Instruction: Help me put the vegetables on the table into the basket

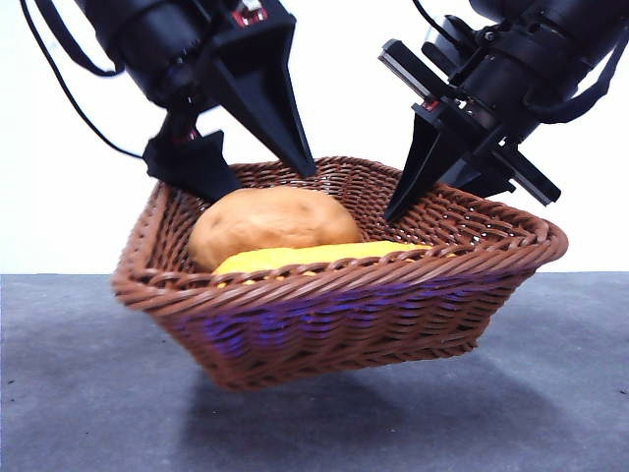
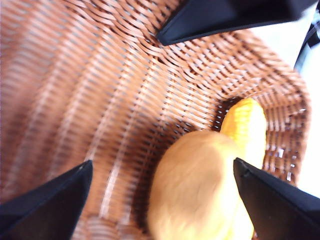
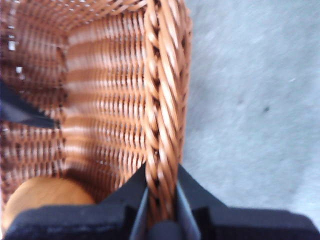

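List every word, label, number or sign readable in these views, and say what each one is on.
No readable text in any view.
Small red patches on the two arms in the front view: too small and blurred to read.
Basket, potato, corn cob and table: no print or labels.
Right gripper, shut on the basket's rim, and left gripper, open above the potato: no markings.

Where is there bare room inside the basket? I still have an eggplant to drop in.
Bare weave lies in the basket beside the potato, between the open left gripper and the far wall. The corner holding the potato and corn is crowded. The right gripper clamps the rim, so that edge is blocked.
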You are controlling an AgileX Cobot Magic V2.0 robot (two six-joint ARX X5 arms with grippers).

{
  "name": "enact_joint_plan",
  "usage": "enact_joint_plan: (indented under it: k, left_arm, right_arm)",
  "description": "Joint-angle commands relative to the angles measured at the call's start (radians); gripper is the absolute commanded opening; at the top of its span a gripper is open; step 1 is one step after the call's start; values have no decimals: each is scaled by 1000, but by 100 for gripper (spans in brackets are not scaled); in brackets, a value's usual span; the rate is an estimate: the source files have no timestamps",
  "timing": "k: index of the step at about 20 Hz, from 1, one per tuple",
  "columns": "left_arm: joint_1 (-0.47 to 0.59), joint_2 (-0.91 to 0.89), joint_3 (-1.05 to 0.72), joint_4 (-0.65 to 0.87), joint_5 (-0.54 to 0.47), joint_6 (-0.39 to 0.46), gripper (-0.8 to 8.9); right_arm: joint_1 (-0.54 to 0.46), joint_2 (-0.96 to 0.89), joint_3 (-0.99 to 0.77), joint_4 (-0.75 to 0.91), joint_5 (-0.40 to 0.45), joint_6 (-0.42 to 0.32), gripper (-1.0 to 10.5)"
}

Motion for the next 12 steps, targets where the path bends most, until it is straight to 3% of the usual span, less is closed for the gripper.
enact_joint_plan:
  k: [1, 6, 12]
  left_arm:
    - [21, -46, 41, 4, -34, -51, 476]
    - [127, -103, 191, 4, -282, -172, 471]
    - [283, -14, 227, 81, -291, -377, 471]
  right_arm:
    - [-18, -5, -2, 20, -3, 14, -12]
    - [-117, -95, 0, 15, -6, 14, -12]
    - [-303, -320, 0, -57, -6, -17, -12]
